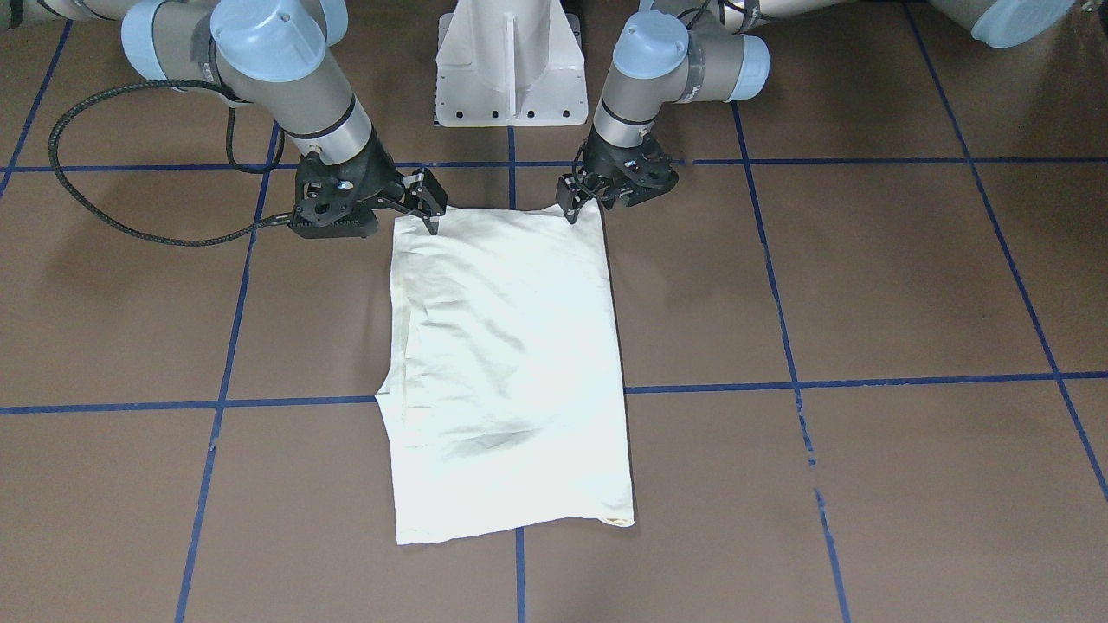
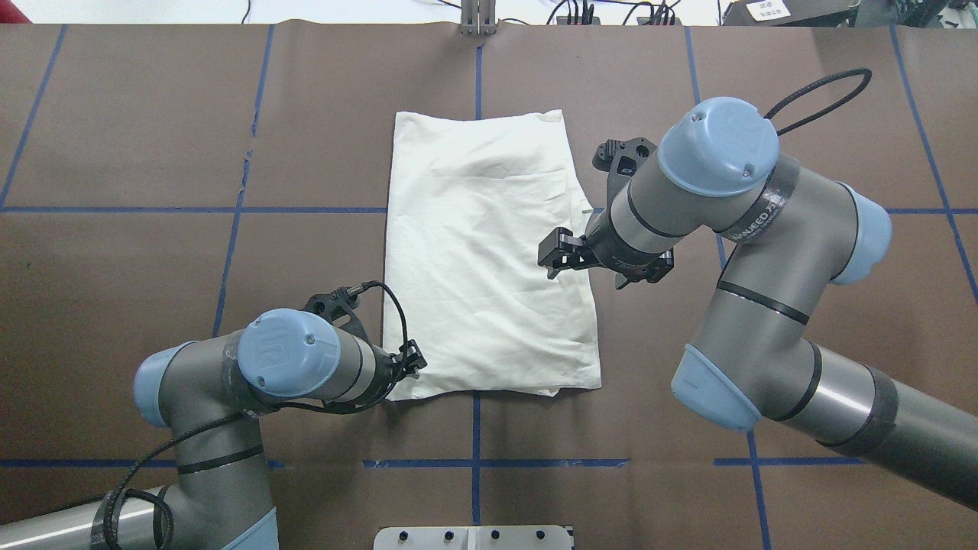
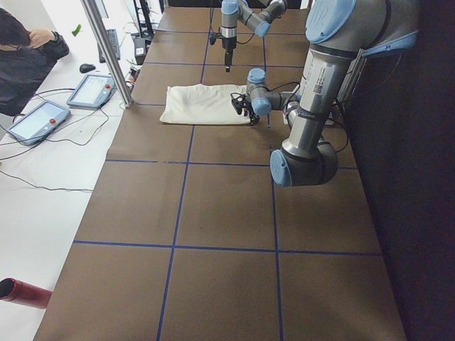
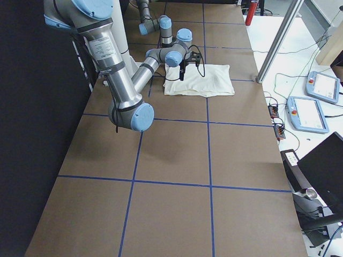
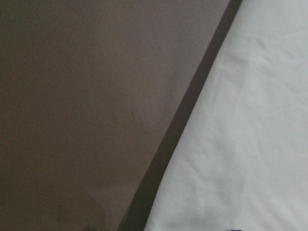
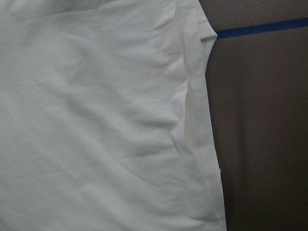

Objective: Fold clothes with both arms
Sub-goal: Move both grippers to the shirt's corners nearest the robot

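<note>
**Folded cream shirt at table ctr, 2 grippers by its near end**

Writing: only "UR" legible, on blue joint cap (image 2: 286, 351) of L arm (image 2: 206, 397). Letters on black band of R arm (image 2: 764, 305) too blurred to read in full. White sticker on L arm in left side view too small to read.

Shirt (image 2: 489, 252): folded into 1 long rectangle, plain cream side up. Flat on brown table (image 2: 153, 153) at ctr, across middle blue tape line (image 2: 475, 428), long side pointing away from robot. Soft creases, faint grey shade showing through nr far end. Stitched hem along R edge, w/ small flap (image 6: 207, 31) poking out beside a blue line.

L gripper (image 1: 571, 212): low at shirt's near L corner, tips at or just off the cloth. Its fingers are still wide apart, no cloth pinched yet.

R gripper (image 2: 554, 256): up over shirt's R edge, clear of the cloth in both side views. Fingers wide apart too.

Around: white pedestal base (image 1: 511, 69) betw. the arms, black braided cable (image 1: 130, 229) looped in air by R arm. Metal post (image 3: 106, 50) at far table edge, 2 touch-screen pendants (image 3: 92, 89) on white side bench, red cylinder (image 3: 21, 293). R arm's bulk covering table R of shirt in overhead view
</note>
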You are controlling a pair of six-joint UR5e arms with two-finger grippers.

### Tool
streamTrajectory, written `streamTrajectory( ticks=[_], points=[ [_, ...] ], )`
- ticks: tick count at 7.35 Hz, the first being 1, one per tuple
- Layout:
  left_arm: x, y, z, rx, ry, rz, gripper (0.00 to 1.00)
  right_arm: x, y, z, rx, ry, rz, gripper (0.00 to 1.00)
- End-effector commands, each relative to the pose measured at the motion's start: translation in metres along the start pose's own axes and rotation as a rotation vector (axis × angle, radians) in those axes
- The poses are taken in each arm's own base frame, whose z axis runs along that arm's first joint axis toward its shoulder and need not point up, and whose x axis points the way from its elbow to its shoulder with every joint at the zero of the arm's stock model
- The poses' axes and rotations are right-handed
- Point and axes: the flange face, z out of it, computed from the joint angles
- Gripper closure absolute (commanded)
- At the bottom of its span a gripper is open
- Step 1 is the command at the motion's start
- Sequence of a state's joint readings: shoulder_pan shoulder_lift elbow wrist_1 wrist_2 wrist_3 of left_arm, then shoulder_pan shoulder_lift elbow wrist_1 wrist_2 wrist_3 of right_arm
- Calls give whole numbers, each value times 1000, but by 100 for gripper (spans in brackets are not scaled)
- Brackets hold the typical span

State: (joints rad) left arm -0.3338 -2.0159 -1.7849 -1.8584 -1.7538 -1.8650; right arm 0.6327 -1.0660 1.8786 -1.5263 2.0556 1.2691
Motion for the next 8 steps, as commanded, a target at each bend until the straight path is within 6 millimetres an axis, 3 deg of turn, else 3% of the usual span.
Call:
streamTrajectory(
  ticks=[1,2,4,8],
  points=[
    [-2,-1,2,26,-1,1,89,0,3,3,-5,3,-2,0],
    [-1,-1,-1,31,-6,-1,100,0,7,6,-10,5,-5,0],
    [7,2,-26,24,29,18,100,-8,20,18,13,21,23,0],
    [14,-12,-52,48,41,119,100,-30,96,79,113,86,260,0]
  ],
)
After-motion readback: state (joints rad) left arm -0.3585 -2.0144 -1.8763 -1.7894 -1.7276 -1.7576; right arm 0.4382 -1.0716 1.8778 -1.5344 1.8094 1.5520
